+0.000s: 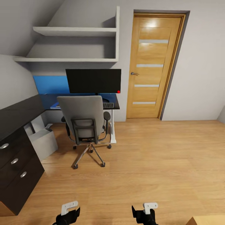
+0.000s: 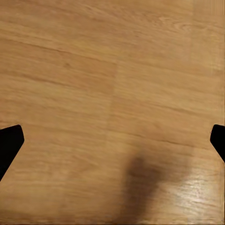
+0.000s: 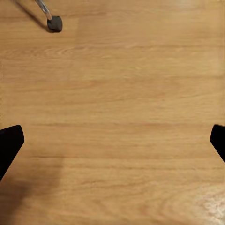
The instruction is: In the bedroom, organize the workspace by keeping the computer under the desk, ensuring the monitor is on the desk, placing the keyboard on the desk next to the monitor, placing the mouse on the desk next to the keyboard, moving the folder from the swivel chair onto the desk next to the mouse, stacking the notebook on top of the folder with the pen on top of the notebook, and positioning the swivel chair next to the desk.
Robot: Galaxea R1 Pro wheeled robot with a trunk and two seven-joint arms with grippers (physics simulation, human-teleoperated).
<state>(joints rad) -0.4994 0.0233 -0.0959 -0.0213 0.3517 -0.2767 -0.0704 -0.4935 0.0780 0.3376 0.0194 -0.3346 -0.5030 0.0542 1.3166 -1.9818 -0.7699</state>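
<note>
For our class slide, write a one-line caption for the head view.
Grey chair faces the black desk holding monitor and keyboard, beside a wooden door.

The head camera looks forward and down from well back across the light wooden plank floor [image 1: 150, 162] toward the grey upholstered swivel chair [image 1: 82, 117]. Each wrist camera faces straight down at that floor from close above; the right one shares the chair's black caster [image 3: 54, 23] ahead of its tool.
</note>
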